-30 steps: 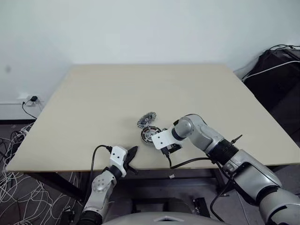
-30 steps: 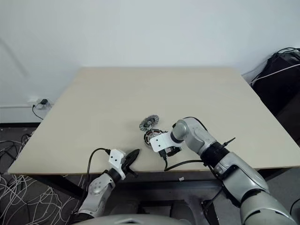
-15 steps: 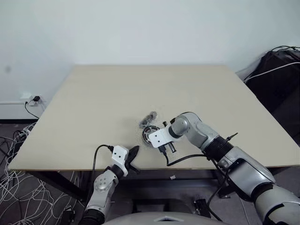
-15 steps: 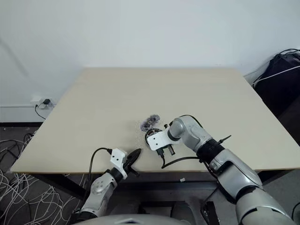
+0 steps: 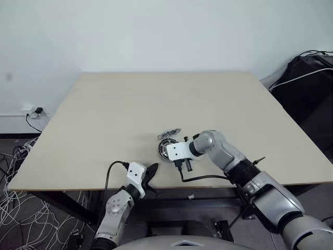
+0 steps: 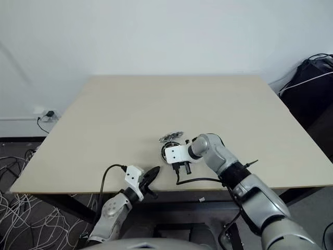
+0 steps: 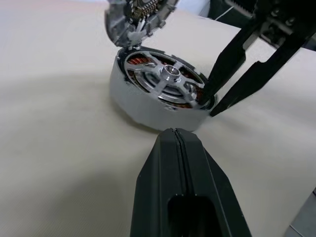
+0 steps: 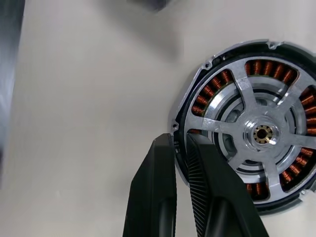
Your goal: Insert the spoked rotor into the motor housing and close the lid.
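The motor housing sits near the table's front edge. The spoked rotor lies in it, with copper windings showing between the silver spokes. My right gripper comes down at the housing's near rim. It is shut on that rim, one finger outside the wall and one over the rotor's dark edge. The ribbed grey lid leans against the housing's far side, also seen as the lid. My left gripper is shut and empty, hovering just short of the housing by the table edge.
The beige table stretches far behind the parts. A black bag with a white cable stands off its right back corner. Loose cables lie on the floor at the left, below a wall socket.
My right gripper's wrist has rolled and its fingers have come together on the housing's rim. The lid now looks flatter behind the housing. The left gripper has hardly moved.
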`<action>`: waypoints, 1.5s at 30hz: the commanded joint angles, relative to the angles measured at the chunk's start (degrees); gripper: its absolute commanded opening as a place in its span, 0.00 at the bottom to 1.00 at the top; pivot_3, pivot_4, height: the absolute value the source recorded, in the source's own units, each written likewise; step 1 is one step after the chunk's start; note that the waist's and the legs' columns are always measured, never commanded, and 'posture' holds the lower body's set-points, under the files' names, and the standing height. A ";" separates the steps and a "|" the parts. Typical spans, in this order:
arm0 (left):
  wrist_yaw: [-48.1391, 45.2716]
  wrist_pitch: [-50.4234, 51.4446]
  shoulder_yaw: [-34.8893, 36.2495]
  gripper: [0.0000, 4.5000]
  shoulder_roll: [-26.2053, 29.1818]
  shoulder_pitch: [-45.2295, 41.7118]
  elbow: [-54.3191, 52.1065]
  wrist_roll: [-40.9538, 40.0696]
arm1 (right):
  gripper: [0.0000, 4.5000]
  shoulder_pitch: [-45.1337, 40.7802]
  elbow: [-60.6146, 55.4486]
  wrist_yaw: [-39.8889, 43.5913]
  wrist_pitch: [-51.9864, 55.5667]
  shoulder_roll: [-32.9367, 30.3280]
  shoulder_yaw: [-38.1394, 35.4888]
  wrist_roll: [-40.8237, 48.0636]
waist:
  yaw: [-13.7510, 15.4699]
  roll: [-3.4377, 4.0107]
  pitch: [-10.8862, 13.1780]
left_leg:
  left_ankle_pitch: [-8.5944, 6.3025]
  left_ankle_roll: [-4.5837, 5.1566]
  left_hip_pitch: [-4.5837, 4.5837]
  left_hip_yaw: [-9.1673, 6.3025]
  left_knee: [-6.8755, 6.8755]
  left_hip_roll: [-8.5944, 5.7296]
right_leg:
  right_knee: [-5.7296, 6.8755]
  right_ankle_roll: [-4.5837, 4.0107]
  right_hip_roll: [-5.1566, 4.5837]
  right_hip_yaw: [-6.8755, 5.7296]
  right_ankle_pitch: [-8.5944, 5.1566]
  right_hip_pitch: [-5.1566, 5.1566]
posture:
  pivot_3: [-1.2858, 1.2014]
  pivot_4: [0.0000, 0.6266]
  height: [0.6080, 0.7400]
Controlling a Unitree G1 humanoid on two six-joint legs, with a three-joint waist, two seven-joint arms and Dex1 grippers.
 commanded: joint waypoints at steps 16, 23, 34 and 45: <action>-2.08 -0.72 0.04 0.00 -0.81 -4.36 5.03 -0.57 | 0.02 13.55 -41.98 -15.68 63.13 6.22 -26.24 18.84 | 1.10 -0.03 0.04 | -0.04 0.06 -0.35 -0.13 0.04 0.02 | -0.10 -0.08 -0.18 -0.50 -0.05 -0.17 | 0.52 0.00 1.00; -2.45 -1.68 -0.04 0.00 -1.21 -4.42 6.92 -0.27 | 0.02 9.52 -41.76 -25.22 78.19 16.71 -32.35 22.88 | 1.06 0.00 0.03 | -0.04 0.06 -0.36 -0.16 0.06 -0.01 | -0.09 -0.07 -0.19 -0.53 -0.04 -0.14 | 0.52 0.00 1.00; -2.03 -1.52 1.01 0.00 -0.87 -3.26 7.06 -0.97 | 0.02 9.61 -37.40 -39.79 78.70 23.47 -36.71 27.24 | 0.47 0.07 0.01 | -0.04 0.07 -0.36 -0.17 0.04 -0.04 | -0.09 -0.07 -0.16 -0.55 -0.04 -0.14 | 0.52 0.00 1.00; -1.28 2.21 -1.43 0.00 -0.65 2.82 -2.80 -0.33 | 0.02 9.67 -36.05 -51.14 78.70 28.53 -39.74 37.07 | -0.77 0.13 0.04 | -0.01 0.14 -0.35 -0.17 0.01 -0.04 | -0.12 -0.06 -0.08 -0.55 -0.05 -0.11 | 0.52 0.00 1.00</action>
